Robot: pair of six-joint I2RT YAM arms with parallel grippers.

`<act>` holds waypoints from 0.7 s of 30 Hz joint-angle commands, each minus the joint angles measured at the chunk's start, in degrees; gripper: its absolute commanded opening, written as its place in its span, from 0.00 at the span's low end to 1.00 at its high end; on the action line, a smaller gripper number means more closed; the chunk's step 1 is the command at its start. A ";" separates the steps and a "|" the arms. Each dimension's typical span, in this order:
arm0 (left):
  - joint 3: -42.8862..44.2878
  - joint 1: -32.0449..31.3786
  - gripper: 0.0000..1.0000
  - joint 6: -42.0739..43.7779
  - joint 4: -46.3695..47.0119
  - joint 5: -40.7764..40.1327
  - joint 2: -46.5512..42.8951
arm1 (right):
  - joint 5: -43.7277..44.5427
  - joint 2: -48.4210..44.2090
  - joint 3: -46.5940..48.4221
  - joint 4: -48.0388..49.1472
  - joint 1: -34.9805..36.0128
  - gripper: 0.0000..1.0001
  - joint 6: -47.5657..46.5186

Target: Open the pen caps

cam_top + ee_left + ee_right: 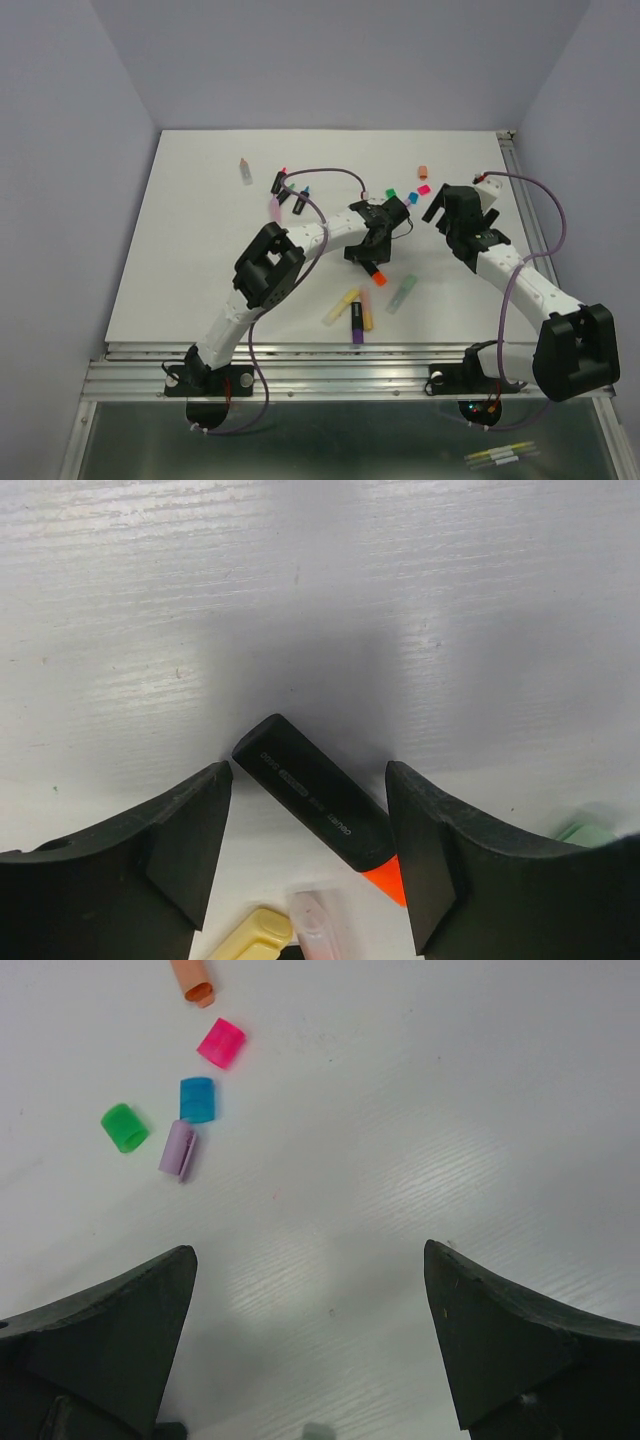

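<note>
A black pen [315, 795] with an orange cap [388, 878] lies on the white table between the fingers of my left gripper [310, 820]. That gripper is open and straddles the pen which lies slantwise from one finger to the other. In the top view the left gripper [372, 250] is at mid table with the orange cap [377, 275] showing just below it. My right gripper [310, 1290] is open and empty above bare table. Loose caps lie ahead of it: orange [192, 980], pink [221, 1042], blue [197, 1099], green [124, 1127], purple [178, 1149].
Yellow pens [342, 305], a purple-capped black pen [357, 328] and a pastel green pen [402, 293] lie near the front. Several uncapped pens [285, 190] and a pastel one [246, 172] lie at the back left. A metal rail [525, 200] runs along the table's right edge.
</note>
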 commanded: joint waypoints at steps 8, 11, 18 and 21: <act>0.93 -1.94 0.66 -0.89 -5.17 -2.38 5.38 | 3.16 -1.37 -1.61 2.04 -0.19 1.00 0.62; 0.48 -2.38 0.65 -1.33 -4.99 -1.59 5.64 | 3.25 -1.46 -1.96 2.48 -0.28 1.00 0.71; 1.71 -2.73 0.62 -1.77 -3.76 -0.27 6.61 | 3.25 -1.63 -1.87 2.48 -0.19 1.00 0.80; 3.12 -2.73 0.62 -1.77 -3.50 -0.62 7.31 | 3.34 -1.90 -2.05 2.39 -0.19 1.00 0.80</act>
